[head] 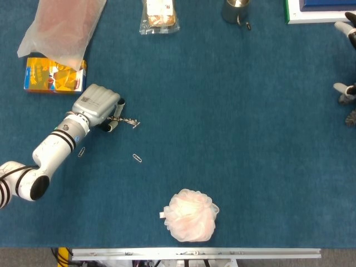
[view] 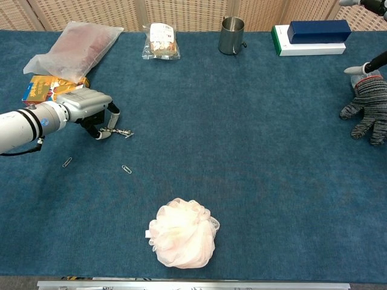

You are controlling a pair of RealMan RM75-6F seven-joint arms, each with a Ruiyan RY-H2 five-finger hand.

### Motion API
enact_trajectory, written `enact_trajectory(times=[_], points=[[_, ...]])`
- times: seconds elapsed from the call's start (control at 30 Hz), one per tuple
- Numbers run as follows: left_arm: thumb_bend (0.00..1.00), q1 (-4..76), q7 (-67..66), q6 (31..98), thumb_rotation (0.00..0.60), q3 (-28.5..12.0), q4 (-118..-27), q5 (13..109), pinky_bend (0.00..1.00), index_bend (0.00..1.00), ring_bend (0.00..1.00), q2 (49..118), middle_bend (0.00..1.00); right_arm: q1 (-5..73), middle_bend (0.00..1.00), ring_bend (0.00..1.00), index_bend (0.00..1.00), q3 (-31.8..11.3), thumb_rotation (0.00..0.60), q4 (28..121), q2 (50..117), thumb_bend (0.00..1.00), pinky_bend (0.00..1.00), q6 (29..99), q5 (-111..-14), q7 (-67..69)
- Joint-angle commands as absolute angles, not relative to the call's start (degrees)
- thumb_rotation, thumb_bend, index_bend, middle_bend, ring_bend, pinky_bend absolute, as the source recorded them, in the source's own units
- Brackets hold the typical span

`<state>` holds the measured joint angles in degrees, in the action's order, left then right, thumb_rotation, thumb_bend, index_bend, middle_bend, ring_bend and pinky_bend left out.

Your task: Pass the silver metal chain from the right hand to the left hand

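Note:
The silver metal chain (head: 125, 120) is gripped at its left end by the curled fingers of my left hand (head: 99, 105), low over the blue table at the left. Its free end trails to the right onto the cloth. The chest view shows the same left hand (view: 88, 104) and chain (view: 118, 131). Only a few spread fingertips of my right hand (head: 346, 29) show at the far right edge, well away from the chain and with nothing seen in them. In the chest view one pale fingertip (view: 355, 69) of it shows above a glove.
Two paper clips (head: 137, 158) lie just below the chain. A pink bath pouf (head: 191, 214) sits near the front edge. An orange packet (head: 54, 75), a plastic bag (head: 64, 25), a snack pack (head: 159, 15), a metal cup (head: 235, 10), boxes (view: 311, 33) and a grey knit glove (view: 367, 107) line the back and right.

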<state>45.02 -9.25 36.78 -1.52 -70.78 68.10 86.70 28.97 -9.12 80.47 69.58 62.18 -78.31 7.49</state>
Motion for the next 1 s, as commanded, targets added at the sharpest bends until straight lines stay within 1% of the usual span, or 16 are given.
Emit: enact_trajectory(times=[0.03,0.47,1.0], points=[[0.36,44.9,-9.1,37.0,0.600,-1.5,-70.9,68.2,1.00,0.53,1.00,86.6,1.00,29.0,0.03,0.00,0.13,-9.2,0.600,80.5,69.6,0.00,0.03,62.2,-78.3,7.5],[0.36,44.5,-9.6,38.8,0.600,-1.5,-73.3,69.0,1.00,0.55,1.00,85.2,1.00,29.0,0.03,0.00,0.13,-9.2,0.600,80.6,69.6,0.00,0.03,62.3,-78.4,7.5],[0.36,43.5,-12.4,42.4,0.600,-1.3,-79.4,69.6,1.00,0.55,1.00,82.1,1.00,29.0,0.03,0.00,0.13,-9.2,0.600,81.3,69.5,0.00,0.03,62.5,-78.5,7.0]])
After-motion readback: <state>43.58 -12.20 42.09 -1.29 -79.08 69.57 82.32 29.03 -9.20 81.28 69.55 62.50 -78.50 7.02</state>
